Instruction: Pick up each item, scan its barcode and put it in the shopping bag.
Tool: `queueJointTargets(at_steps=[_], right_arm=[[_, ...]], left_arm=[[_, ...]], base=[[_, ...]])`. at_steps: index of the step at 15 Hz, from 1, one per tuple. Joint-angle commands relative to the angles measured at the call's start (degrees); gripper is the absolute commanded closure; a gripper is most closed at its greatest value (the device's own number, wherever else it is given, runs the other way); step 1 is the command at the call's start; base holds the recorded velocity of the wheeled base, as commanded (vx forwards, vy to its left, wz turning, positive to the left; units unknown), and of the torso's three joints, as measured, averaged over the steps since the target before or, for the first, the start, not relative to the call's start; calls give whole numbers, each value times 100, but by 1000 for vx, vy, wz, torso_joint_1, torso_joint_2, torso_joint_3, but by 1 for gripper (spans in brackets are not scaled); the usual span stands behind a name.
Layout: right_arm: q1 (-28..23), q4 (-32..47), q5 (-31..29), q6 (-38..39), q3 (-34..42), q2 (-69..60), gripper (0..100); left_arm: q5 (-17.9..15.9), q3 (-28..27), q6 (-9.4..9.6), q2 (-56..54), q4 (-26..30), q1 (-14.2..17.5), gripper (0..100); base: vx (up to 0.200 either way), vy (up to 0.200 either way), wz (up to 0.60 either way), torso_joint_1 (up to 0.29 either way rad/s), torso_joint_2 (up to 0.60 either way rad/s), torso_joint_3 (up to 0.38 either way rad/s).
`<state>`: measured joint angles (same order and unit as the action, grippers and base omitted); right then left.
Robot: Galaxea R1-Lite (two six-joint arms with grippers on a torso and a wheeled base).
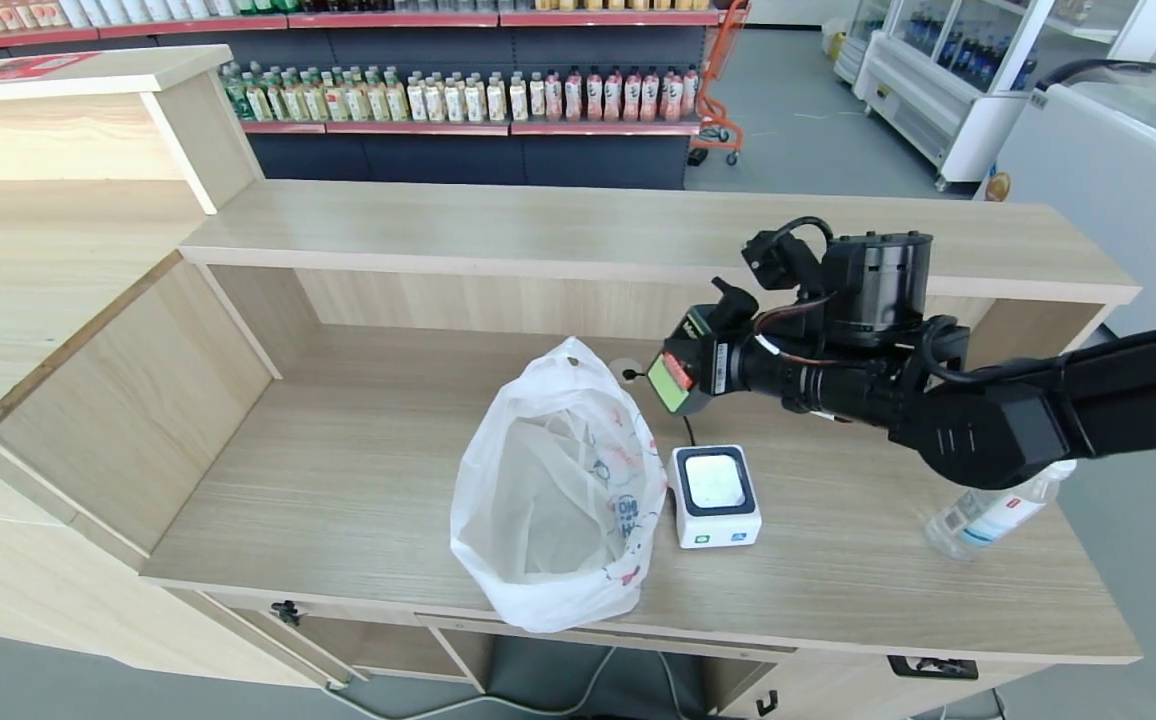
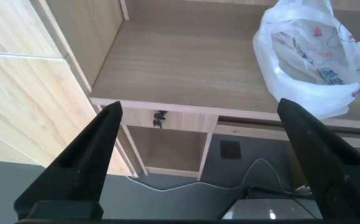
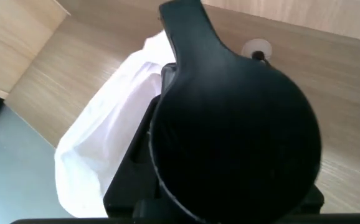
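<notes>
A white plastic shopping bag (image 1: 558, 490) stands open in the middle of the counter. Beside it sits the white barcode scanner (image 1: 716, 495), its window facing up. My right gripper (image 1: 690, 372) hangs above the gap between bag and scanner, shut on a small green and red box (image 1: 673, 382). In the right wrist view a dark rounded shape hides the box, and the bag (image 3: 99, 149) shows behind it. A clear water bottle (image 1: 988, 515) lies on the counter under my right arm. My left gripper (image 2: 198, 112) is open and holds nothing, high in front of the counter's near edge, left of the bag (image 2: 314, 56).
The wooden counter (image 1: 338, 480) has a raised back ledge and a side wall on the left. A cable hole (image 1: 628, 372) lies behind the bag, with the scanner's cord running from it. Store shelves and freezers stand beyond.
</notes>
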<state>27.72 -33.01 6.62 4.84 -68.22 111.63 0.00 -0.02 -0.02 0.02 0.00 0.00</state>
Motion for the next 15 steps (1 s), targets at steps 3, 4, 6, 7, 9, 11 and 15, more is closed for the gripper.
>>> queueJointTargets(at_steps=[3,4,6,7,9,11,15], right_arm=[[339,-241,-56,-238,-69,852,100],[436,-364,-47,-308,-60,1054,100],[638,-619,-56,-589,2,1476,100],[700,-759,-56,-800,2,1678,100],[787,-1049,-64,-1152,-86,2038,100],[858,-1128,-64,-1433,-236,2302,100],[963,-1313,-56,-1741,-447,2733,100]], left_arm=[[0,2,2,-2,0,0,0],[0,-6,11,-2,0,0,0],[0,2,11,-2,0,0,0],[0,2,11,-2,-9,0,0],[0,2,11,-2,0,0,0],[0,2,2,-2,0,0,0],[-9,2,2,-2,0,0,0]], base=[[0,0,0,0,0,0],[0,0,0,0,0,0],[0,0,0,0,0,0],[0,0,0,0,0,0],[0,0,0,0,0,0],[0,0,0,0,0,0],[0,0,0,0,0,0]])
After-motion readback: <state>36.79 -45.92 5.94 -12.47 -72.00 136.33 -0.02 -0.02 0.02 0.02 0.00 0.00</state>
